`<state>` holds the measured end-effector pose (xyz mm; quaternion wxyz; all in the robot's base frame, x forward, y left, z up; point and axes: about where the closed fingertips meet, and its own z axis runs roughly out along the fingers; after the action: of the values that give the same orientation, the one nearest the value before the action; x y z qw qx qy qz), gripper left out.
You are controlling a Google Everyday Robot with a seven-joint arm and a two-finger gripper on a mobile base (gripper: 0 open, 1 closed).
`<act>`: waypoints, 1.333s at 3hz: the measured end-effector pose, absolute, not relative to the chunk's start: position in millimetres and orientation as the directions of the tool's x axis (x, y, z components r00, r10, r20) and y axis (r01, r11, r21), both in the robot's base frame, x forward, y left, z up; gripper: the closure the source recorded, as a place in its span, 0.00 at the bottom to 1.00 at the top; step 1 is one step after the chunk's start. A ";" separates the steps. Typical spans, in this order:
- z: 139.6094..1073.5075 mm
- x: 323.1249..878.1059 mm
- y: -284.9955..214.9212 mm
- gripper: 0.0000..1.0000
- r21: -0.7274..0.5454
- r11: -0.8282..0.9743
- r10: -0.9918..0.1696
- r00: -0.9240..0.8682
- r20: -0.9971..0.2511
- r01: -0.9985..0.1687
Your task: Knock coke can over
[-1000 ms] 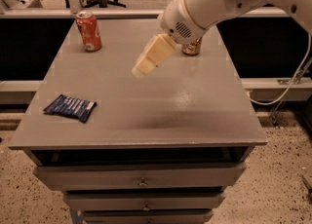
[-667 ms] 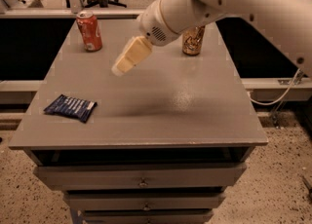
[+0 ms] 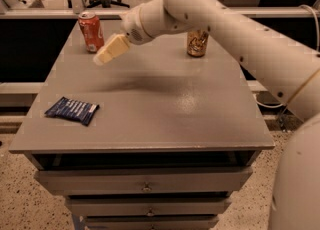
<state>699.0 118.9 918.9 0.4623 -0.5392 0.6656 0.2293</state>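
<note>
The coke can [image 3: 91, 32], red-orange with white lettering and a silver top, stands upright at the table's far left corner. My gripper [image 3: 102, 57], with cream-coloured fingers, hangs above the table just right of and a little nearer than the can, close to it but apart from it. The white arm [image 3: 240, 34] reaches in from the right.
A gold-brown can [image 3: 197, 43] stands upright at the far right of the grey table [image 3: 165, 114], partly behind my arm. A dark blue snack packet [image 3: 72, 110] lies flat near the left front edge. Drawers sit below the tabletop.
My gripper has moved left across the table toward the coke can. The gold-brown can, partly hidden by the arm at first, now shows more. The coke can has not moved.
</note>
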 end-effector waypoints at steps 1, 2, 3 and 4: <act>908.9 739.3 137.6 0.00 -0.180 0.338 -0.430 0.018 -0.903 -0.924; 902.5 766.5 158.0 0.00 -0.148 0.352 -0.351 0.016 -0.936 -0.924; 896.4 781.9 180.5 0.00 -0.110 0.357 -0.283 0.004 -0.959 -0.928; 891.1 794.8 199.0 0.00 -0.090 0.362 -0.235 0.003 -0.972 -0.928</act>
<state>794.8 199.0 891.1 0.5356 -0.4632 0.6277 0.3233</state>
